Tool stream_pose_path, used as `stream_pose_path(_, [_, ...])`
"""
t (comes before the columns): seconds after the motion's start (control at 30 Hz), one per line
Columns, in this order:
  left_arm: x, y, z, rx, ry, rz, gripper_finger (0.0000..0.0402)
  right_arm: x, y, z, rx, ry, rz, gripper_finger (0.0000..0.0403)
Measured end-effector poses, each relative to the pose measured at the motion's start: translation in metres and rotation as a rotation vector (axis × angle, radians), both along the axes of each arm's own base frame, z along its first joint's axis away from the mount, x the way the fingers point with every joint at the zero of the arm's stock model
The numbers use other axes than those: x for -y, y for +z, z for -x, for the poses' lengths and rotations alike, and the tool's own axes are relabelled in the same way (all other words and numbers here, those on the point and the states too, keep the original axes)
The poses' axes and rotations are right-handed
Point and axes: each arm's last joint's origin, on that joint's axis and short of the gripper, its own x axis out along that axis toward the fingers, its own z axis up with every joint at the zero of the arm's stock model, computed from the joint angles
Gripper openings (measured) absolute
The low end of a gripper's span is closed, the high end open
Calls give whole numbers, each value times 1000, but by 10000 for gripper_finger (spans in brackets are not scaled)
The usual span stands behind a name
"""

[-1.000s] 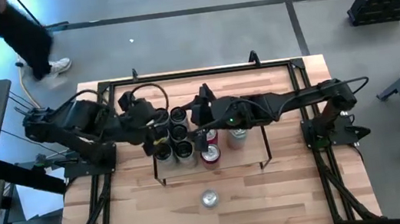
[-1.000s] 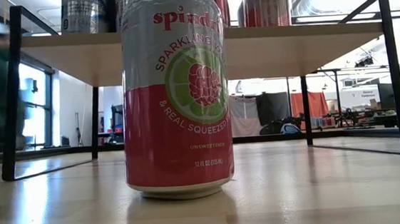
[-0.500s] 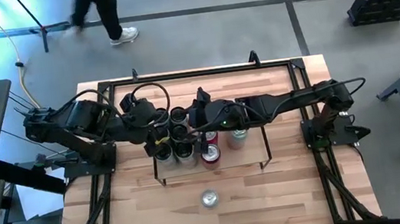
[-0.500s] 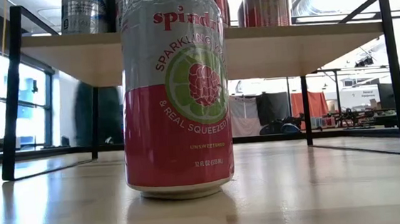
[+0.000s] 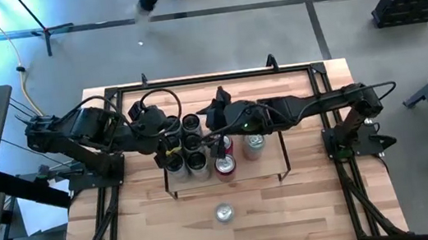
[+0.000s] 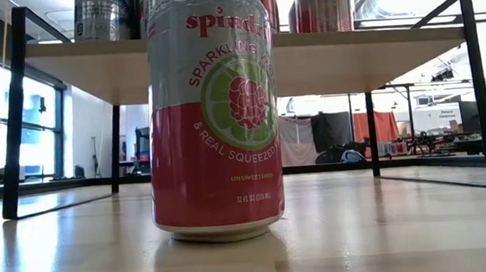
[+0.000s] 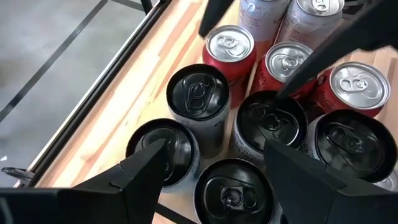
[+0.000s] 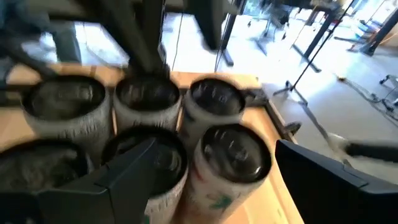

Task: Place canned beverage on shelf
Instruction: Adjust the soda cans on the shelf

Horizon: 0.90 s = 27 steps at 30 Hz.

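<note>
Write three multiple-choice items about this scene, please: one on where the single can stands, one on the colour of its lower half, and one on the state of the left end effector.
1. Where does the lone can stand?
A. On the tabletop, in front of the shelf
B. On the shelf among the other cans
C. On the floor

2. What colour is the lower half of that can in the low view?
A. Blue
B. Pink-red
C. Black

3. How is the left end effector?
A. Shut on a can
B. Out of view
C. Open above the black-topped cans, holding nothing

Answers:
1 A, since the high view shows it alone on bare wood, apart from the shelf.
2 B, since the low view shows a pink-red band under a silver one.
3 C, since the left wrist view shows both fingers spread with only can tops between them.
</note>
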Motion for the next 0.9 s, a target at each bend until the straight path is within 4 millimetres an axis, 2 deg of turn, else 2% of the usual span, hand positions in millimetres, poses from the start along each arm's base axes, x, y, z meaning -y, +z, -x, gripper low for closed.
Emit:
stream_pose_path(0.2, [0,0,0,1,0,0,257,2,4,0,34,-18,3,311])
stream_pose_path(0.4, [0,0,0,4,6,5,257,4,-8,-7,-13,-27,11,311])
stream_pose_path(0.9, [1,0,0,-2,-8,29,257,1,-11,-5,-50,-41,23,311])
